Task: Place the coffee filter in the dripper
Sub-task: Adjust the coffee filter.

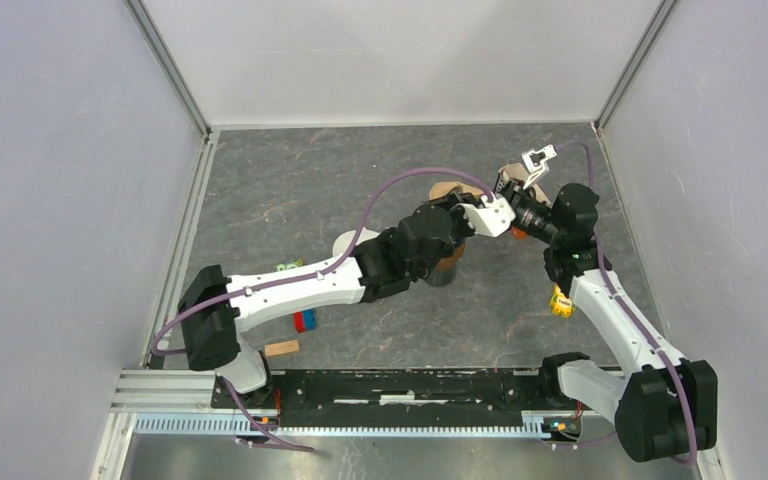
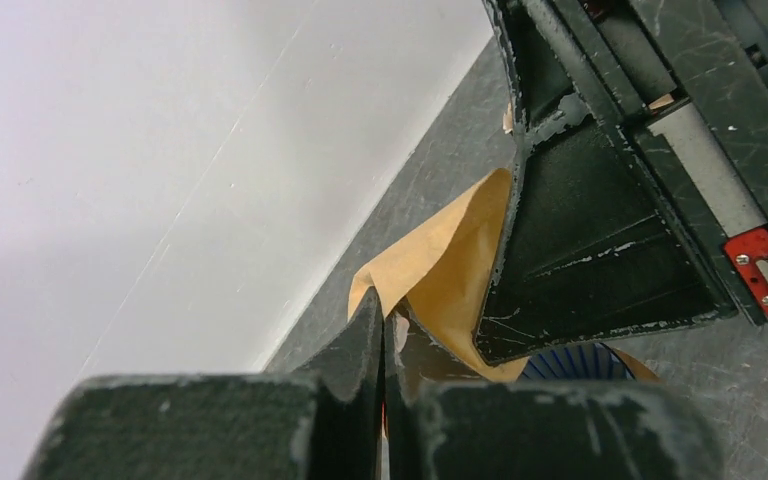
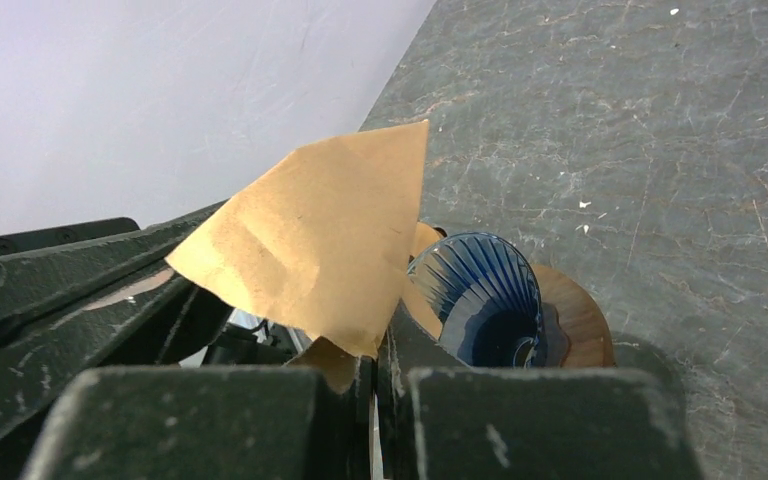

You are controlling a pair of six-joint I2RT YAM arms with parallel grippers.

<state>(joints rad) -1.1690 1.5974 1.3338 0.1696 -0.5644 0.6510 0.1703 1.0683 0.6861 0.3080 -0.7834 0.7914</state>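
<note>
the worktop (image 1: 310,170) carries the task area in its far right part, where both arms meet. the left arm (image 1: 300,285) reaches diagonally across from the near left, and the right arm (image 1: 615,315) rises from the near right, so the two wrists converge on one sheet of paper from opposite sides. the dripper (image 3: 480,295), a blue ribbed cone seated in a wooden collar (image 3: 575,320), stands on the worktop just nearer than and below the meeting point, its mouth uncovered and facing the paper. the coffee filter (image 3: 320,240) is not in the dripper; it is held in the air close above the cone. the right pincer (image 3: 373,350) is clenched on the lower corner of the filter, which stands the tan sheet up in front of its wrist camera. the left pincer (image 2: 383,330) is also clenched, with its jaws pressed together and, as far as its wrist view shows, nipping the opposite edge of the same filter. judgement: the two-sided hold serves to spread the folded paper into a cone shape before seating. the next move calls for parting the layers gently, since opposed pulling could tear or crease the paper.
</note>
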